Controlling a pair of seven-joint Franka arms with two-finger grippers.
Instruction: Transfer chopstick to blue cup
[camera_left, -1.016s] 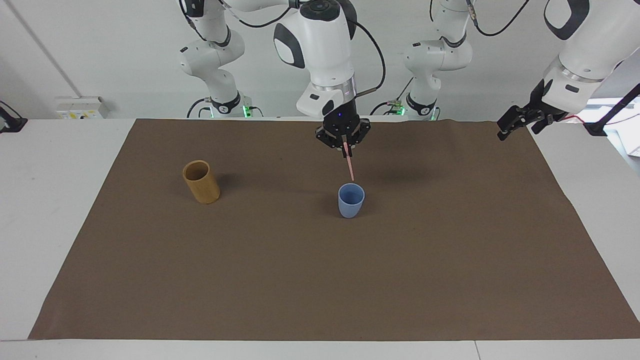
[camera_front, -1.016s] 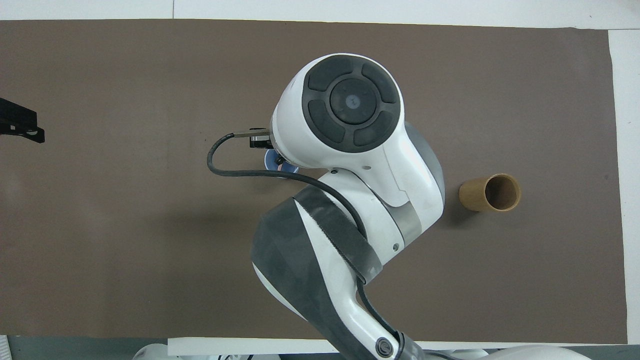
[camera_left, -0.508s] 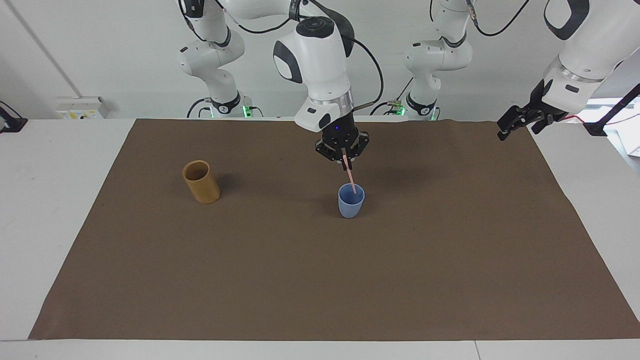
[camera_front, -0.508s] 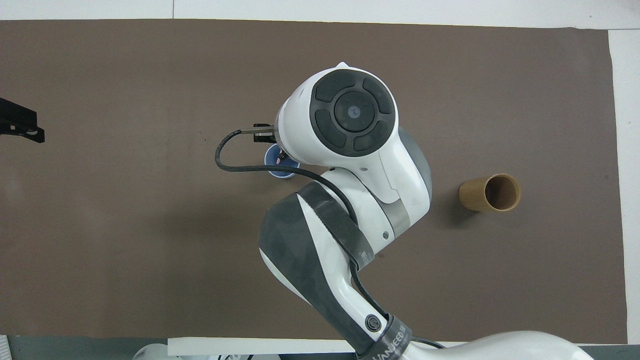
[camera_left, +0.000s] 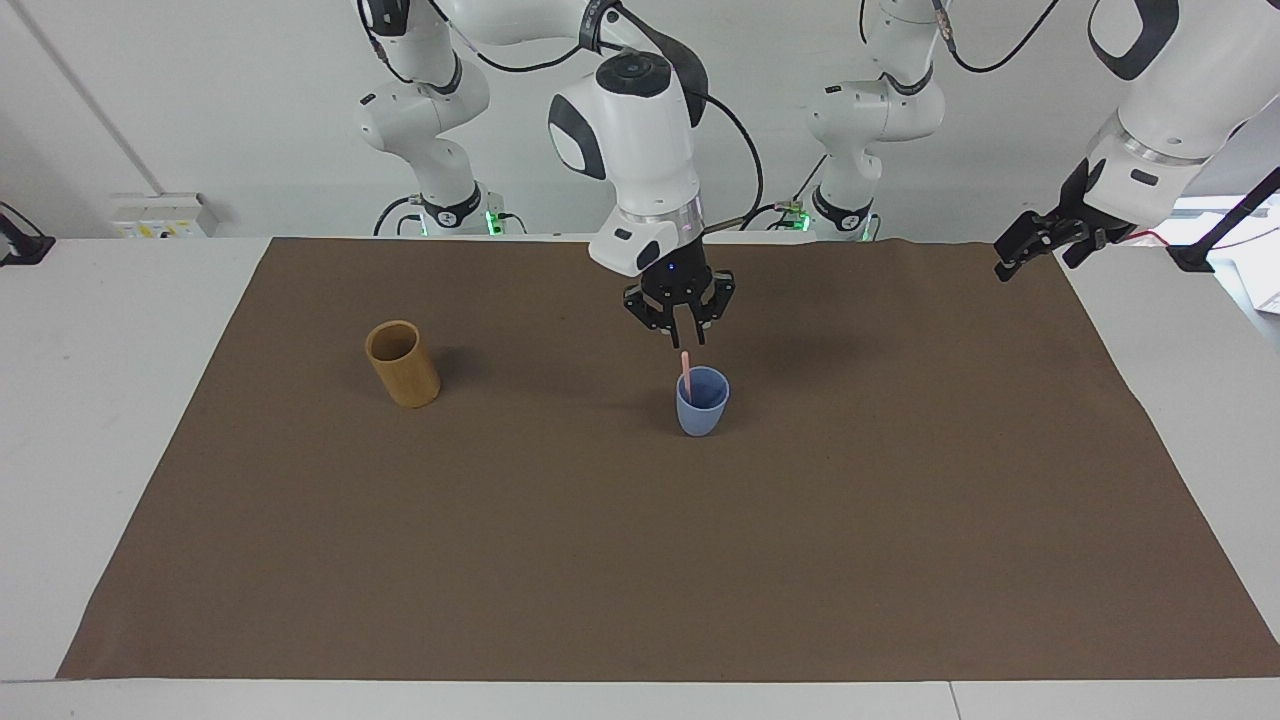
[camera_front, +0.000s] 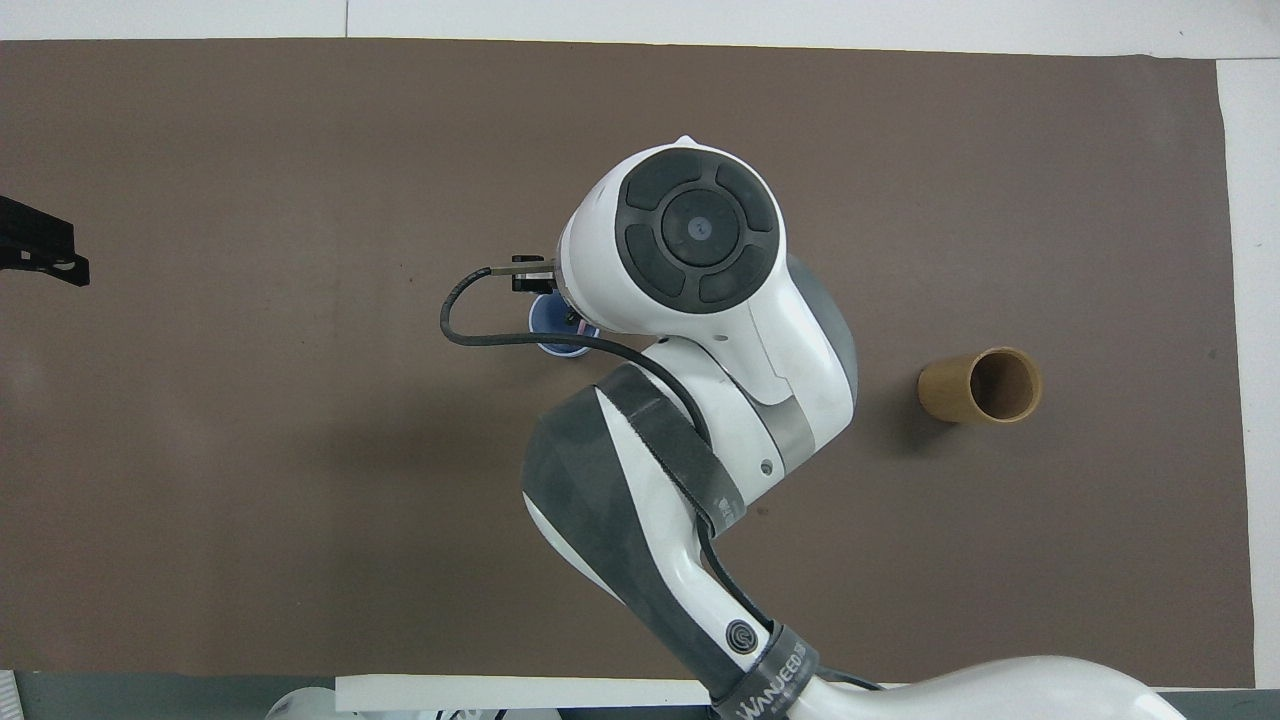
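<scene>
Chopstick dropped from the right gripper into the blue cup since half a second ago.

A brown mat covers the table; the right arm reaches over its middle, and its bulk hides part of the cup from overhead. The left arm waits over the mat's edge at its own end, and the left gripper is wide open. A tan cup stands well apart toward the right arm's end. The right gripper hangs just over the blue cup, fingers parted and empty, likely low so the stick fell straight in. The chopstick now stands in the cup, leaning on the rim, its top poking out.
</scene>
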